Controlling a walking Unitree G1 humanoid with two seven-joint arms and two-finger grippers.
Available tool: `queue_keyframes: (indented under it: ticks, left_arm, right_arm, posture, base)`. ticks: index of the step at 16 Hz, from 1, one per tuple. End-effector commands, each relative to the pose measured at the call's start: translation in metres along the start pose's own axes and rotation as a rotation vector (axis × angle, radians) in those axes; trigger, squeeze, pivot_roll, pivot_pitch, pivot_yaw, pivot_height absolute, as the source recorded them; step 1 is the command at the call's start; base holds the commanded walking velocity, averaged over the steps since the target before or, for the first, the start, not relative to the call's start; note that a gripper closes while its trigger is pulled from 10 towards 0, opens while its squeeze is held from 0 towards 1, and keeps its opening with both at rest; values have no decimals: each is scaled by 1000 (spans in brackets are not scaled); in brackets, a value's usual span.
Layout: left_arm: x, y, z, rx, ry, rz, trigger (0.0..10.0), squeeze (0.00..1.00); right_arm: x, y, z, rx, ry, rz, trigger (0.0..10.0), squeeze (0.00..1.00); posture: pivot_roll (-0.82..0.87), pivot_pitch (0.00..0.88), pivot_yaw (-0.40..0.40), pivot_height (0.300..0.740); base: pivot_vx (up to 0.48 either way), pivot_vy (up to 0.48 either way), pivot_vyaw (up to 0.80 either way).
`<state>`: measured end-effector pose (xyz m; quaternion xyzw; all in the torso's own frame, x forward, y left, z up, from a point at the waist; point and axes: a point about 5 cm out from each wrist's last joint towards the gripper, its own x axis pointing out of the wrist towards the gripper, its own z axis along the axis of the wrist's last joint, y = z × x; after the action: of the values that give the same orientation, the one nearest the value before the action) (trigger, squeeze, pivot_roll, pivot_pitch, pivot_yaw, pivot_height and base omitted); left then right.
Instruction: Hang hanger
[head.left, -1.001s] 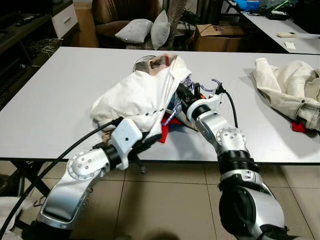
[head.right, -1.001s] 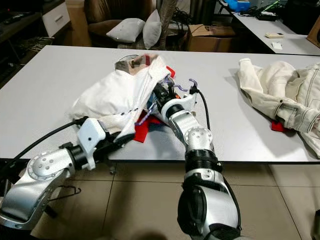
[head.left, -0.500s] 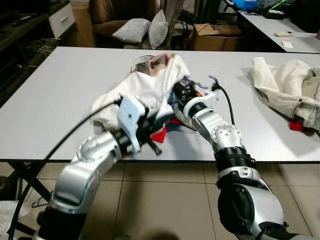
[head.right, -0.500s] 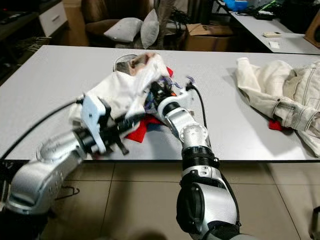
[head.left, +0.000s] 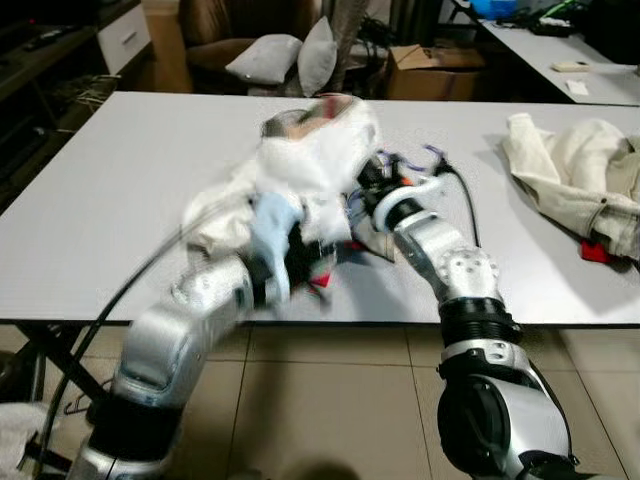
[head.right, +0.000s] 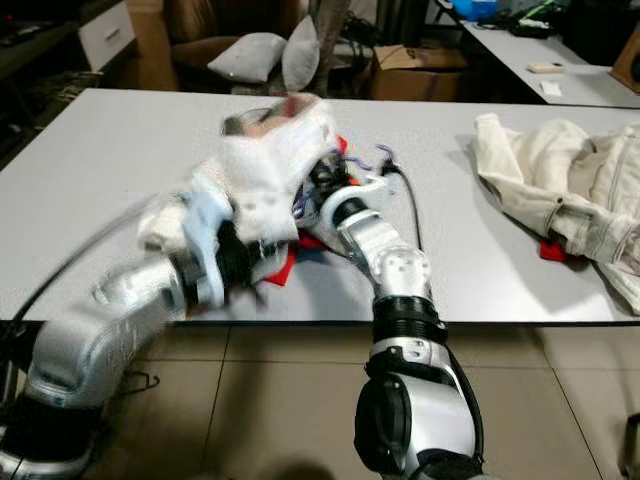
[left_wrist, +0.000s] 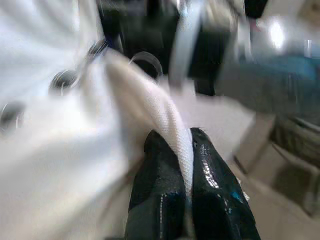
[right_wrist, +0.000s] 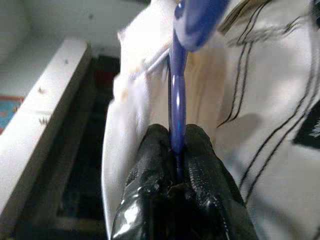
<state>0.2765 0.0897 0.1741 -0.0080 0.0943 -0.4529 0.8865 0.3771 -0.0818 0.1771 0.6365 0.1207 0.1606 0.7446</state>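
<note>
Right gripper (right_wrist: 177, 150) clamps thin glossy purple hanger (right_wrist: 176, 107); left gripper (left_wrist: 186, 150) pinches woven white jacket (left_wrist: 60, 150) hem on table (head.left: 130, 180).

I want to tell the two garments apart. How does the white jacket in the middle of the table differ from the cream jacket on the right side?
The white jacket is bunched up and lifted, blurred by motion; the cream jacket lies crumpled and untouched. The left claw pinches the white jacket's edge, and the right claw grips a purple hanger against it; no claw is near the cream jacket. Both are pale and sit on the grey table.
</note>
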Motion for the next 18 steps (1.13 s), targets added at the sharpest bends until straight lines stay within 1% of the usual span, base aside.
queue_keyframes:
  ticks: [1, 2, 3, 4, 5, 6, 7, 8, 10, 11, 12, 13, 14, 15, 16, 17, 18]
  left_arm:
    - [0, -3, 5, 8, -11, -17, 0, 0]
    - [0, -2, 10, -2, -44, -9, 0, 0]
    - [2, -2, 16, -9, -80, -1, 0, 0]
    - [4, 0, 29, -35, -150, 14, 0, 0]
    - [6, 3, 43, -63, -221, 30, 0, 0]
    - [7, 8, 50, -64, -257, 63, 0, 0]
    - [8, 14, 53, -64, -276, 120, 0, 0]
    - [6, 27, 53, -62, -281, 216, 0, 0]
    - [0, 42, 48, -36, -238, 324, 0, 0]
    - [-4, 51, 46, -34, -220, 393, 2627, 0]
    - [-6, 58, 44, -60, -211, 448, 10000, 0]
    - [-7, 62, 42, -82, -193, 467, 10000, 0]
    - [-8, 65, 39, -69, -171, 488, 10000, 0]
    - [-10, 70, 34, -70, -141, 517, 10000, 1000]
    - [-12, 71, 31, -97, -135, 514, 10000, 1000]
    - [-13, 70, 32, -105, -139, 505, 10000, 1000]
    - [-14, 68, 34, -115, -146, 474, 10000, 1000]
  right_arm:
    - [5, 1, -39, 150, 47, 17, 10000, 0]
    - [4, 1, -36, 150, 42, 8, 10000, 0]
    - [4, 0, -38, 135, 58, 1, 10000, 0]
    - [4, -1, -45, 112, 99, -10, 10000, 0]
    - [2, -2, -57, 97, 153, -18, 10000, 0]
    - [1, -2, -68, 85, 201, -17, 10000, 0]
    - [-1, -1, -74, 79, 236, -6, 10000, 0]
    - [-3, 2, -77, 78, 261, 15, 10000, 0]
    - [-7, 5, -70, 83, 269, 35, 10000, 0]
    - [-10, 5, -66, 89, 273, 43, 10000, 0]
    - [-14, 4, -63, 76, 286, 46, 10000, 0]
    - [-17, 3, -63, 65, 294, 46, 10000, 0]
    - [-19, 2, -62, 66, 297, 47, 10000, 0]
    - [-22, 2, -60, 67, 300, 49, 10000, 0]
    - [-26, 1, -57, 50, 297, 44, 10000, 0]
    - [-27, 1, -56, 44, 294, 41, 10000, 0]
    - [-28, 0, -53, 38, 284, 35, 10000, 0]
  posture:
    - [153, 0, 1, 740]
    - [153, 0, 1, 740]
    - [155, 0, -1, 740]
    - [155, 0, -1, 740]
    - [158, 0, -8, 740]
    - [158, 0, -8, 740]
    - [156, 0, -8, 740]
    - [152, 0, -6, 740]
    - [147, 0, -7, 740]
    - [146, 0, -8, 740]
    - [145, 0, -10, 740]
    - [145, 0, -13, 740]
    - [145, 0, -13, 740]
    - [141, 0, -16, 740]
    - [133, 0, -12, 740]
    - [131, 0, -11, 740]
    - [131, 0, -10, 740]
  base:
    - [0, 0, 0]
    - [0, 0, 0]
    - [0, 0, 0]
    - [0, 0, 0]
    - [0, 0, 0]
    - [0, 0, 0]
    - [0, 0, 0]
    - [0, 0, 0]
    - [0, 0, 0]
    - [0, 0, 0]
    - [0, 0, 0]
    - [0, 0, 0]
    - [0, 0, 0]
    - [0, 0, 0]
    - [0, 0, 0]
    - [0, 0, 0]
    - [0, 0, 0]
